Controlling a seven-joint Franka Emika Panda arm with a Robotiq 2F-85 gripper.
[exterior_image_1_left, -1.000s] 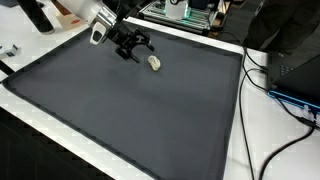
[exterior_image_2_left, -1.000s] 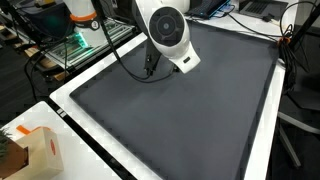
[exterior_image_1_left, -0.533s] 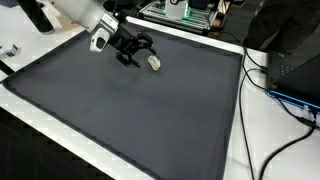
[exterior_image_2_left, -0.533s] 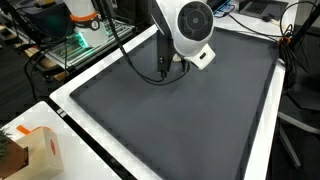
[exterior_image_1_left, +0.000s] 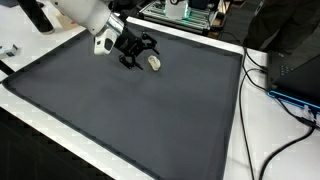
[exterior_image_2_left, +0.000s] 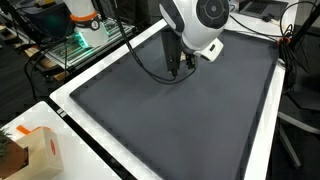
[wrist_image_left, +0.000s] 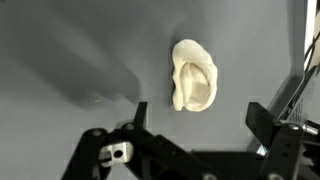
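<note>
A small cream-coloured, shell-like object (wrist_image_left: 194, 75) lies on the dark grey mat (wrist_image_left: 70, 60). In an exterior view the same cream object (exterior_image_1_left: 154, 63) sits near the mat's far edge. My gripper (wrist_image_left: 200, 118) hangs just above and short of it, jaws wide open, nothing between them. Its black fingers (wrist_image_left: 139, 115) show at the bottom of the wrist view. In an exterior view the gripper (exterior_image_1_left: 138, 52) stands right beside the object; elsewhere the white arm hides the object and the gripper (exterior_image_2_left: 178, 70) points down at the mat.
The dark mat (exterior_image_1_left: 120, 110) covers a white table (exterior_image_1_left: 250, 130). Black cables (exterior_image_1_left: 265, 75) and a dark device lie off the mat's side. A cardboard box (exterior_image_2_left: 35, 150) stands at a table corner. Equipment racks (exterior_image_2_left: 70, 45) stand behind.
The arm has moved across the mat towards the cream object, bringing the open gripper closer to it. The object has not moved.
</note>
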